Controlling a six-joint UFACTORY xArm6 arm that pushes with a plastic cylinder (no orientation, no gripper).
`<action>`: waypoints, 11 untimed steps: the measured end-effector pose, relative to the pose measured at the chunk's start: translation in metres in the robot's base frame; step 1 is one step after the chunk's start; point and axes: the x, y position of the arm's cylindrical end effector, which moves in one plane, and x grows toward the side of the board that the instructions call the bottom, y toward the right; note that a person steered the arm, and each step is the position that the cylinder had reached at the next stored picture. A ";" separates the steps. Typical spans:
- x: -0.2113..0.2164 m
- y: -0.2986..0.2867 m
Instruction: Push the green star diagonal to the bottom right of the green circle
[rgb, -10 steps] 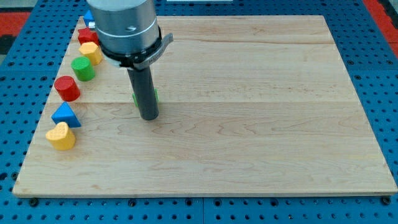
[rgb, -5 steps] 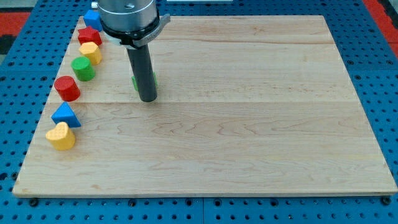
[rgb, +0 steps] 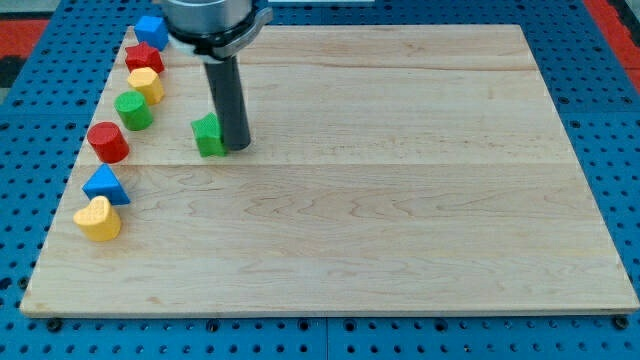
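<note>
The green star (rgb: 208, 136) lies on the wooden board, down and to the right of the green circle (rgb: 133, 110), which stands in the column of blocks along the board's left edge. My tip (rgb: 236, 147) rests on the board against the star's right side. The rod hides the star's right edge.
Along the board's left edge, from the view's top to its bottom: a blue block (rgb: 151, 30), a red star (rgb: 144, 57), a yellow block (rgb: 148, 84), the green circle, a red cylinder (rgb: 108, 142), a blue triangle (rgb: 105, 185) and a yellow heart (rgb: 98, 220).
My tip has moved toward the view's top. The green star, mostly hidden behind the rod before, now shows to the tip's left, shifted leftward.
</note>
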 end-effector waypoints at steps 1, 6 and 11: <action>0.021 -0.003; -0.010 0.008; 0.166 -0.196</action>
